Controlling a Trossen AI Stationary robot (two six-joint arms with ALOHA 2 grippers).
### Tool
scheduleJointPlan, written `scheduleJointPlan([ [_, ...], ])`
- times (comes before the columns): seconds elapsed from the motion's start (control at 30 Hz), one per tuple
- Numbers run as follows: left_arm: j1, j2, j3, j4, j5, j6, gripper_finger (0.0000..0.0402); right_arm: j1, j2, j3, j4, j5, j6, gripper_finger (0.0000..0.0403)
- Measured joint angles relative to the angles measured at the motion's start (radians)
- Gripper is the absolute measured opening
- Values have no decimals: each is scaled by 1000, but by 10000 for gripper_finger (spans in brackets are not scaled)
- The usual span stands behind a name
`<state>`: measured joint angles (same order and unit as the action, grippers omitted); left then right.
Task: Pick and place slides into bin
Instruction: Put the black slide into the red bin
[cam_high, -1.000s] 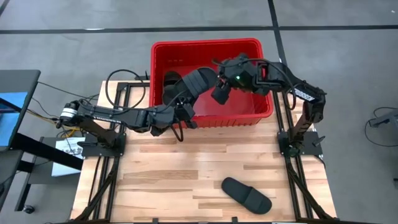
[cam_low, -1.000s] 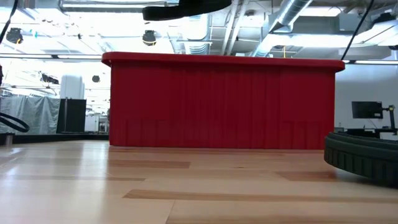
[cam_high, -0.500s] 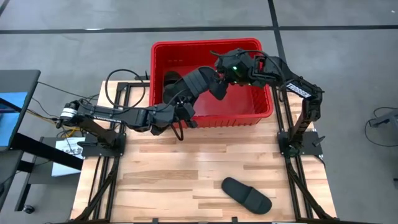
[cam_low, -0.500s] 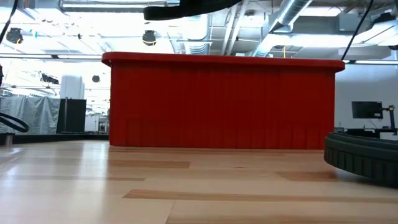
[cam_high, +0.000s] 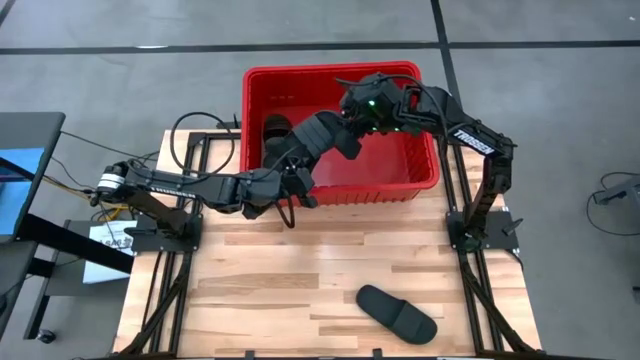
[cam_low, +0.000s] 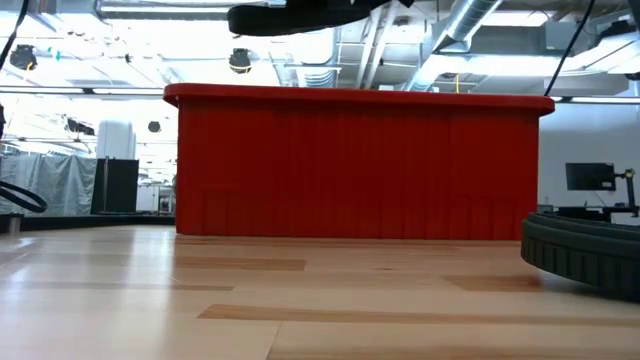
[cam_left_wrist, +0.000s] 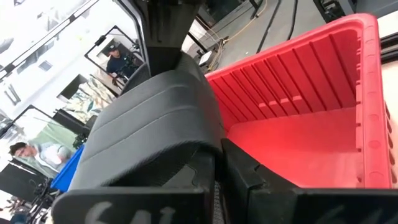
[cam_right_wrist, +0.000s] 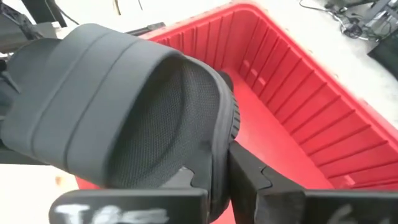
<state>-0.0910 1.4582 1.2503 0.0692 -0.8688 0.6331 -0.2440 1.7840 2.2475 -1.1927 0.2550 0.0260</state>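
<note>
Two grippers meet over the red bin (cam_high: 425, 170) in the high view, sharing one matte black slide (cam_high: 318, 132). The left gripper (cam_high: 297, 158) is clamped on the slide's near end, and the right gripper (cam_high: 350, 128) has closed on its far end, where a second ago its fingers stood wide and clear of the shoe. The slide's long axis runs diagonally, rising from the left arm toward the bin's far right corner. Another dark slide (cam_high: 275, 128) lies inside the bin at its left end, and a third slide (cam_high: 397, 313) rests flat on the pale butcher-block table (cam_high: 250, 300), well apart from the bin, its long axis slanting toward the table's near right corner.

Level with the tabletop, the low view shows the bin's ribbed red wall (cam_low: 360, 165) under a thick rim, the held slide's black sole (cam_low: 295, 14) hanging above it, and the ridged edge of the table slide (cam_low: 585, 255) at right.

Seen from the left wrist, the fingers (cam_left_wrist: 249, 180) pinch the sole beside the smooth grooved strap band (cam_left_wrist: 155, 130) above the slotted bin interior (cam_left_wrist: 305, 155).

Seen from the right wrist, the fingers (cam_right_wrist: 242, 174) grip the sole's rim (cam_right_wrist: 221, 134), its lining mesh-textured.
</note>
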Motion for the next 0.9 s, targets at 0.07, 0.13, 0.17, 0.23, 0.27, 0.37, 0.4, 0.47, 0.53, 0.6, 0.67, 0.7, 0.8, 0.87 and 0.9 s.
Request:
scheduleJointPlan([
  [0.07, 0, 0, 0, 0, 0, 0, 0, 0, 1, 0, -1, 0, -4, 15],
  [0.13, 0, 0, 0, 0, 0, 0, 1, 6, 1, 0, -2, 7, -4, 15],
  [0.17, 0, 0, 0, 0, 0, 0, 4, 7, 1, 0, -2, 11, -6, 15],
  [0.23, 0, 0, 0, 1, 5, -5, 12, 8, 1, 0, -6, 11, -6, 15],
  [0.27, -1, 0, 0, 10, 15, -15, 16, 7, 1, -1, -8, 11, -7, 15],
  [0.37, -9, 0, 0, 63, 17, -56, 31, 7, 1, -1, -10, 10, -9, 15],
  [0.4, -12, 0, 0, 84, 9, -65, 36, 8, 2, -1, -10, 7, -9, 15],
  [0.47, -15, -1, 0, 106, -11, -59, 48, 8, 2, -1, -9, 7, -9, 15],
  [0.53, -16, -1, 1, 108, -33, -41, 62, 8, 2, -1, -8, 7, -9, 14],
  [0.6, -18, -1, 16, 81, -49, -38, 78, 8, 2, -1, -11, 7, -14, 10],
  [0.67, -21, -1, 37, 38, -55, -53, 96, 8, 2, -2, -12, 4, -22, 10],
  [0.7, -22, -1, 46, 15, -55, -65, 106, 8, 2, -2, -13, 4, -24, 10],
  [0.8, -21, -1, 58, -31, -59, -53, 131, 8, 2, -2, -17, 9, -34, 10],
  [0.87, -23, -1, 64, -52, -65, -11, 141, 6, 2, -2, -25, 19, -39, 10],
  [0.9, -28, -1, 66, -58, -82, 11, 145, 2, 2, -2, -30, 26, -48, 10],
])
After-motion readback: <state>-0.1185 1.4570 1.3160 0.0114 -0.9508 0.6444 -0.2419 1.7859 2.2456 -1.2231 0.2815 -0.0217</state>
